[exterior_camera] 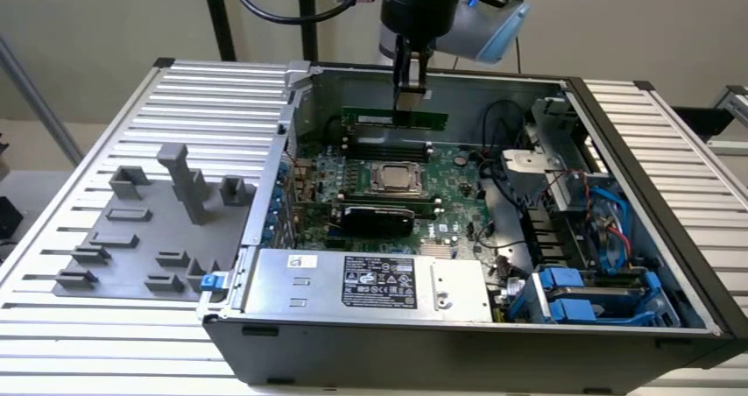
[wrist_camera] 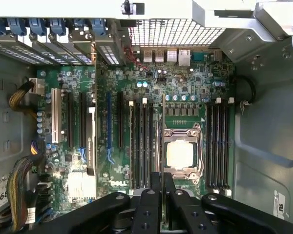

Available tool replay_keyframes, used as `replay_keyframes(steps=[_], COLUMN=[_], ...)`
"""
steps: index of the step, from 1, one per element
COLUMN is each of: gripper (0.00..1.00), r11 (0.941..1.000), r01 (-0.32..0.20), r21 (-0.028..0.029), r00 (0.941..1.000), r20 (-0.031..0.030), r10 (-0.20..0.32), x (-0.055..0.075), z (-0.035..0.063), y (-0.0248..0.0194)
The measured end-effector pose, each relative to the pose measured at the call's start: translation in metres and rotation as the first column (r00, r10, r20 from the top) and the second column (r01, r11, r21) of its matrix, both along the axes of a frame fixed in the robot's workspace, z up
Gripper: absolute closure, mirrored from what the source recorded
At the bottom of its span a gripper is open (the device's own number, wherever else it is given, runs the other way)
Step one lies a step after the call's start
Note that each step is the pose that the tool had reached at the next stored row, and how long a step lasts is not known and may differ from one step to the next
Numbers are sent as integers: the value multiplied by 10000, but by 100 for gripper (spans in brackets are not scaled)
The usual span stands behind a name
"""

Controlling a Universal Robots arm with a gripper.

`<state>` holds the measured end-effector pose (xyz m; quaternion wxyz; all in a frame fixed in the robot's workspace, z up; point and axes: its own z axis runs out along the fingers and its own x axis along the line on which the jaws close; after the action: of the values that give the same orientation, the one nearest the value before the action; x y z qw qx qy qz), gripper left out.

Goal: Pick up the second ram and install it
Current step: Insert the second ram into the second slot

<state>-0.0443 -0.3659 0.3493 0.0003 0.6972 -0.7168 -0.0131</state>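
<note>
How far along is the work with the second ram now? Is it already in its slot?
Done: the second ram is picked up; the claw is shut on it. In hand: it hangs level over the black memory slots beyond the CPU socket, in the exterior view. Left: seating it; it does not look pressed into a slot yet.

Arm [exterior_camera: 423, 2] pointing straight down, fingers [exterior_camera: 409, 67] pinched together on the second ram [exterior_camera: 374, 116]

wall: plain beige [exterior_camera: 105, 19] | table: white ribbed panels [exterior_camera: 117, 343] | behind: black upright poles [exterior_camera: 219, 19]
</note>
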Motion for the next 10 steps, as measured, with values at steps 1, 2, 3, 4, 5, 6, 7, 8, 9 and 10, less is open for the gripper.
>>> replay_keyframes(steps=[1, 2, 3, 4, 5, 6, 7, 8, 9, 10], gripper=[100, 100, 100, 100, 100, 100, 100, 100, 100, 100], r11=[10000, 10000, 10000, 10000, 10000, 10000, 10000, 10000, 10000, 10000], r01=[0, 0, 0, 2, 2, 2, 0, 0, 0, 1], r21=[-1, -2, -2, -2, -2, -1, 0, -1, -2, -1], r00=[10000, 10000, 10000, 10000, 10000, 10000, 10000, 10000, 10000, 10000], r20=[1, 2, 2, 2, 3, 3, 3, 3, 2, 3], r10=[0, 0, 0, -2, -2, -2, 0, 0, 0, -1], x=[0, 0, -1, -1, -1, -1, 0, 0, 0, -1], z=[-18, -36, -55, -73, -90, -109, -127, -145, -164, -182], y=[0, -1, -1, -2, -3, -6, -12, -19, -28, -35])
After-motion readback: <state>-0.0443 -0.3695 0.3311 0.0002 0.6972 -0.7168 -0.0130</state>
